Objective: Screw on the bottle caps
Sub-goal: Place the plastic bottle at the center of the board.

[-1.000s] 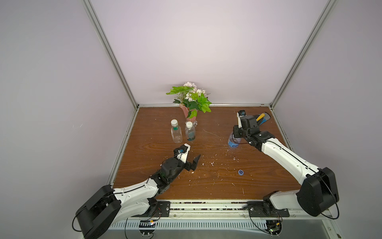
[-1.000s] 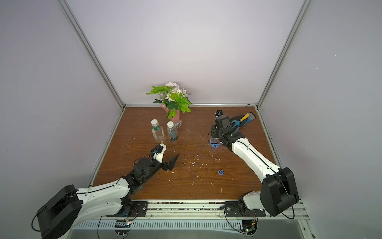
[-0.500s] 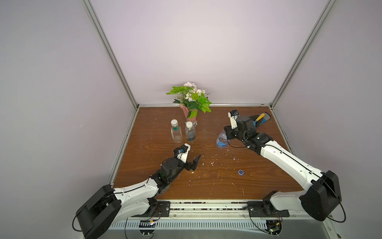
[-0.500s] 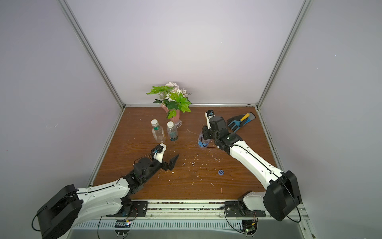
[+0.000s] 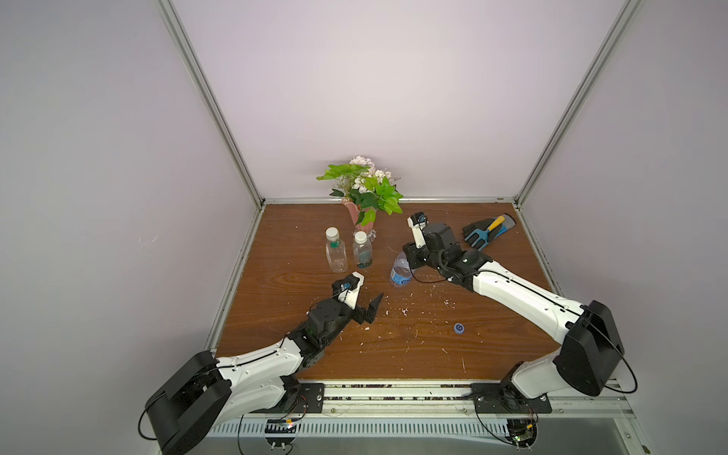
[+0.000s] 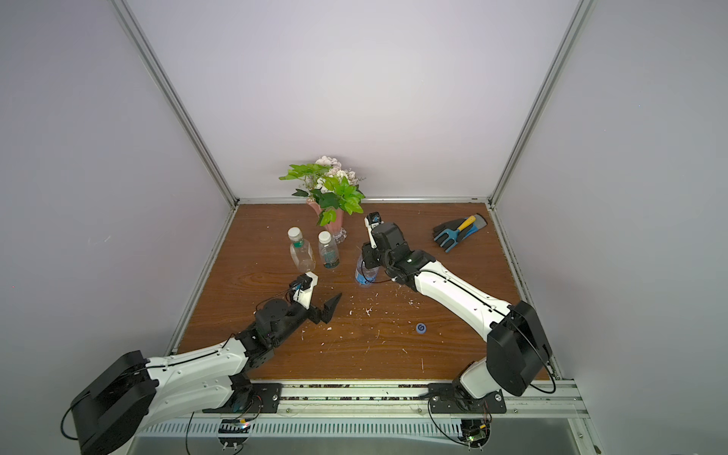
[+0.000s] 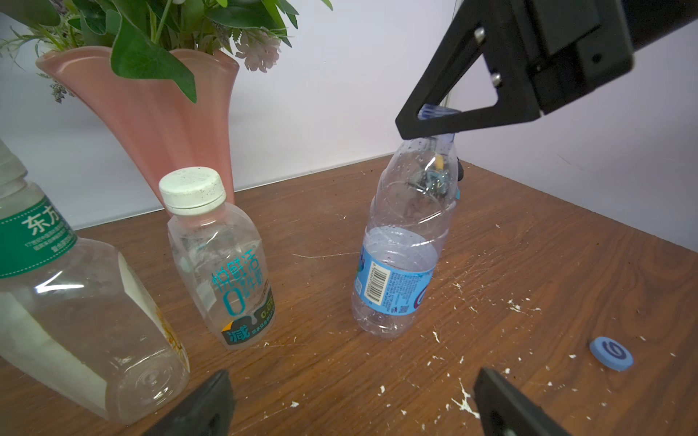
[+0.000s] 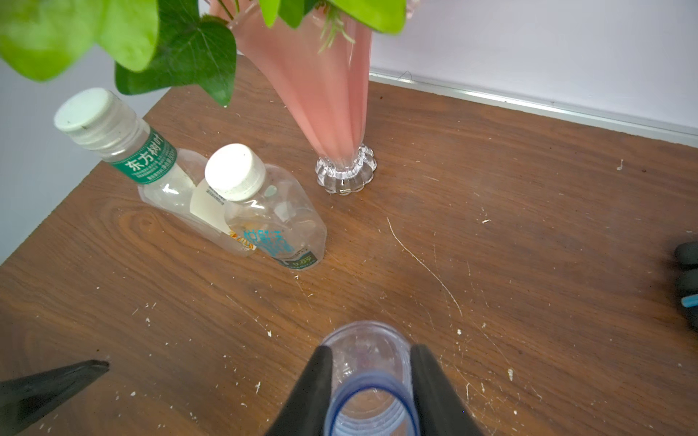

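Grip: right pincer (image 8: 372,355) pinches the neck of the clear plastic bottle with a blue label (image 5: 400,272), one black finger on each side (mouth open).
Bottle: roughly upright near the middle of the brown wooden table (image 5: 492,354).
Cap: small round blue plastic cap with a dark blue swirl (image 5: 459,327) lies flat at about 5 o'clock from that bottle, well apart from both pincers.
Left pincer (image 7: 355,377): spread wide, at about 8 o'clock from the bottle, apart from it.
Others: squarish clear bottle with a green neck ring (image 5: 336,254) and round clear bottle with a dark label (image 5: 362,254), both white-capped, at about 10 o'clock.
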`<control>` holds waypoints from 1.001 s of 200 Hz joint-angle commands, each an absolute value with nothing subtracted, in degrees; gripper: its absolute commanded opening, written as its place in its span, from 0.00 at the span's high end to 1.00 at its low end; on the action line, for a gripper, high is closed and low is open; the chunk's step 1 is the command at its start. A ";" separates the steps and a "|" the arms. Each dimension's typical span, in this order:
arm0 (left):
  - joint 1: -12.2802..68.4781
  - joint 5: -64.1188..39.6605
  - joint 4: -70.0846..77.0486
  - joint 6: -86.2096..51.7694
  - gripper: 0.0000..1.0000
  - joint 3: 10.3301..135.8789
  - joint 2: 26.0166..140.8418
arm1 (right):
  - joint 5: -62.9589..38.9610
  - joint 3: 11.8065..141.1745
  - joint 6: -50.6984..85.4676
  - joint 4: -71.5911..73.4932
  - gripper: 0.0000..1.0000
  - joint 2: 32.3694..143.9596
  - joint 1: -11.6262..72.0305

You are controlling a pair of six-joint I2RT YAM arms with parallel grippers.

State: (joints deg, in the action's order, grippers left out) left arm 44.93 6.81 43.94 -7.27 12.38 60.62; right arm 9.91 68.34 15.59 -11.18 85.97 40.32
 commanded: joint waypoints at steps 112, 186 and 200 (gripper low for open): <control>44.56 5.32 46.14 -6.97 0.00 13.76 62.58 | 10.39 71.32 15.19 -9.16 0.67 90.03 42.61; 44.51 5.05 47.06 -7.03 0.01 13.10 62.49 | 9.60 74.77 13.46 -11.41 0.33 91.14 44.57; 44.53 4.92 46.75 -7.08 0.00 13.14 62.28 | 9.70 75.41 13.10 -12.01 0.29 91.23 44.68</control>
State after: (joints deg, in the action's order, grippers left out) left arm 44.93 5.89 45.30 -7.22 12.38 62.52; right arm 9.93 71.99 14.20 -11.44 91.66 44.27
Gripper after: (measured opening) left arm 0.995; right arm 0.689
